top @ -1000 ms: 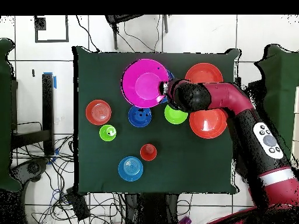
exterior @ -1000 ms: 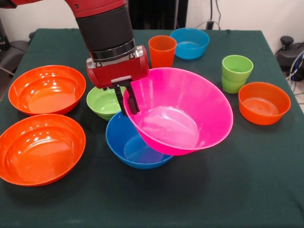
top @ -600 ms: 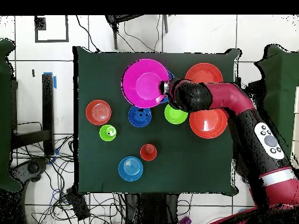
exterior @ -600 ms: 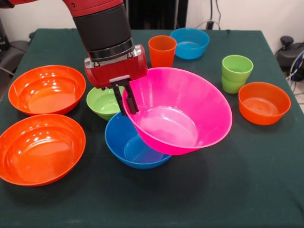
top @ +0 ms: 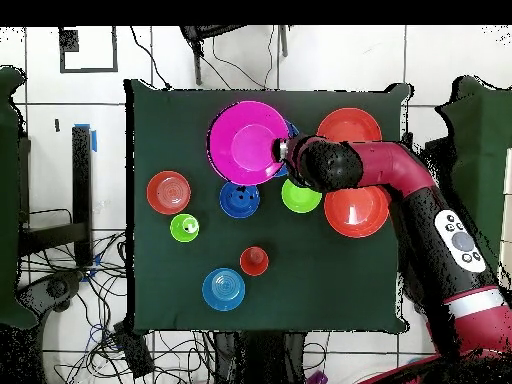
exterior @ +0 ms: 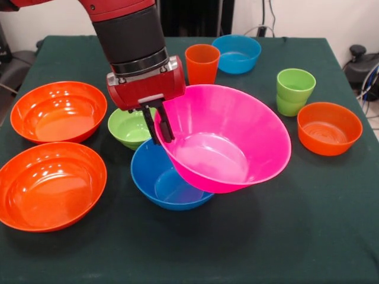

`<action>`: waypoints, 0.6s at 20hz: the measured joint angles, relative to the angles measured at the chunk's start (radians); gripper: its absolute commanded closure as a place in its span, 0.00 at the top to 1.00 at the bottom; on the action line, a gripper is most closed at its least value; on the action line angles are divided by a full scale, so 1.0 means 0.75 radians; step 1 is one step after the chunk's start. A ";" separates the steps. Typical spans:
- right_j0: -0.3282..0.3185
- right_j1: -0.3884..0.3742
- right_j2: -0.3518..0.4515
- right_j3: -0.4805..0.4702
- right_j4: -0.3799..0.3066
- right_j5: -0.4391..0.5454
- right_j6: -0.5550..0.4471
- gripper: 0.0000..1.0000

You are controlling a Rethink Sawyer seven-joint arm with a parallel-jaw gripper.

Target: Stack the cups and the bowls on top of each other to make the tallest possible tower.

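- The gripper (exterior: 161, 127) has its fingers pinched over the near rim of the large pink bowl (exterior: 228, 142), which hangs tilted.
- Just beneath lies the large blue bowl (exterior: 157, 180), partly covered.
- Only the green cups look nested yet; the orange bowls (exterior: 52, 183) and the rest remain.
- The lime green bowl (exterior: 127, 127) crowds behind the fingers; open cloth lies in front.

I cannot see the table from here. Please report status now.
Gripper shut on pink bowl rim. Bowl tilted, above large blue bowl. Green bowl close beside.
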 measured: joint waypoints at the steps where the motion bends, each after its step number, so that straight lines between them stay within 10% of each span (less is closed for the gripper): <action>1: 0.000 0.000 0.001 0.000 0.000 0.000 0.000 0.00; 12: -0.067 0.000 0.035 0.006 0.004 0.000 -0.002 0.00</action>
